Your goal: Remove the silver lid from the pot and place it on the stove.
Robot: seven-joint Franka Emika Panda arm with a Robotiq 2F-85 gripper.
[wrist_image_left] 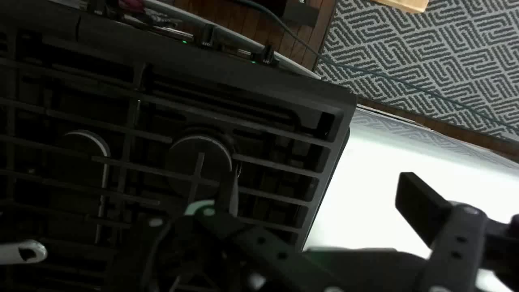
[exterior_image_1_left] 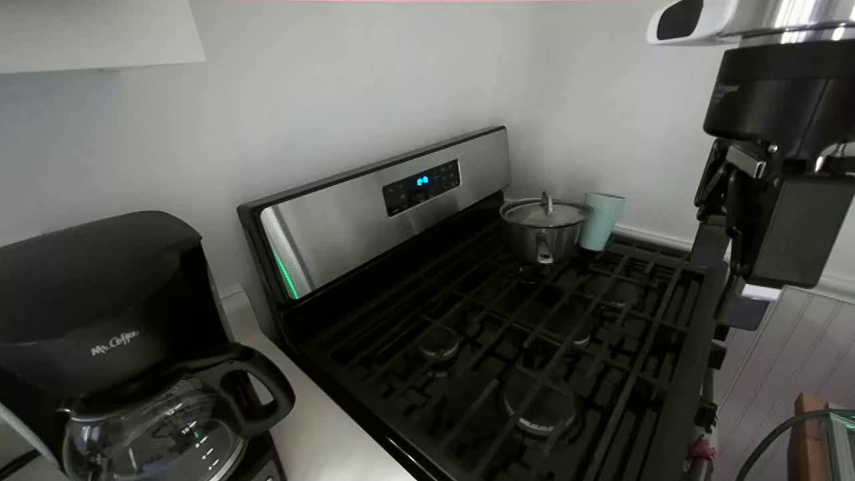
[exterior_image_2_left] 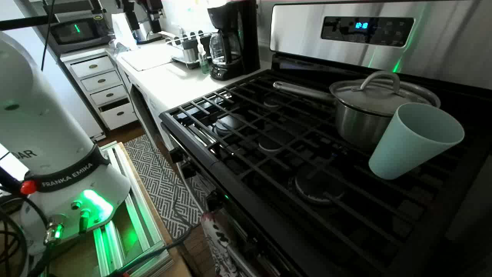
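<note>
The silver lid (exterior_image_1_left: 558, 214) sits on the pot (exterior_image_1_left: 528, 240), its loop handle upright. The lid (exterior_image_2_left: 369, 98) and pot (exterior_image_2_left: 351, 125) also show in an exterior view, with the pot's long handle pointing toward the counter. They stand on the back of the stove (exterior_image_1_left: 494, 374), on its black grates (exterior_image_2_left: 246, 169). In the wrist view, only the end of the pot's handle (wrist_image_left: 24, 252) shows at the lower left; the lid is out of view. My gripper (wrist_image_left: 326, 198) is open and empty, its fingers wide apart above the stove's corner and the bright counter. It hangs apart from the pot (exterior_image_1_left: 731, 277).
A pale teal cup (exterior_image_2_left: 415, 142) stands tilted right beside the pot. A black coffee maker (exterior_image_1_left: 93, 300) with a glass carafe (exterior_image_1_left: 153, 434) is on the counter (exterior_image_1_left: 327, 427) beside the stove. The stove's back panel (exterior_image_1_left: 347, 227) rises behind the grates. A patterned rug (wrist_image_left: 421, 52) lies on the floor.
</note>
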